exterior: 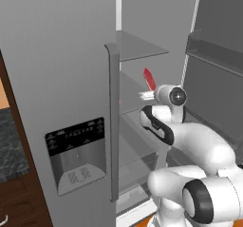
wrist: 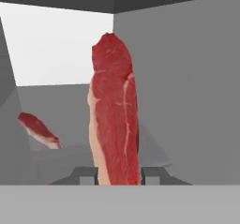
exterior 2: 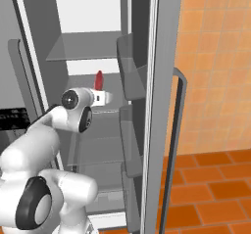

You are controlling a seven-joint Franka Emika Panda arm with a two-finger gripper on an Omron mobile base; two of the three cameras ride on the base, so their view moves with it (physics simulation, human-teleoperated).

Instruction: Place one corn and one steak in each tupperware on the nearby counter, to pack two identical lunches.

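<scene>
We are observing the gripper point(wrist: 119, 174) clenched on a steak point(wrist: 115, 110), the strip standing on end between the two fingertips point(wrist: 86, 175) at the bottom centre of the hand view and rising to the upper centre of that frame. In the left base view the gripper point(exterior: 146, 95) is sitting at centre frame inside the open refrigerator point(exterior: 57, 79), with the held steak point(exterior: 149, 79) projecting upward from it as a small red strip. In the right base view we are seeing the gripper point(exterior 2: 100, 97) left of centre, the steak point(exterior 2: 99, 81) pointing up above it, in front of the glass shelves point(exterior 2: 83, 48). A second steak point(wrist: 38, 129) is lying at the middle left of the hand view, tilted, on a grey shelf surface, well apart from the held strip. We are noting the refrigerator door point(exterior 2: 162, 105) standing open at centre right of the right base view, and a corner of the counter point(exterior: 10, 145) showing at the lower left edge of the left base view.
</scene>
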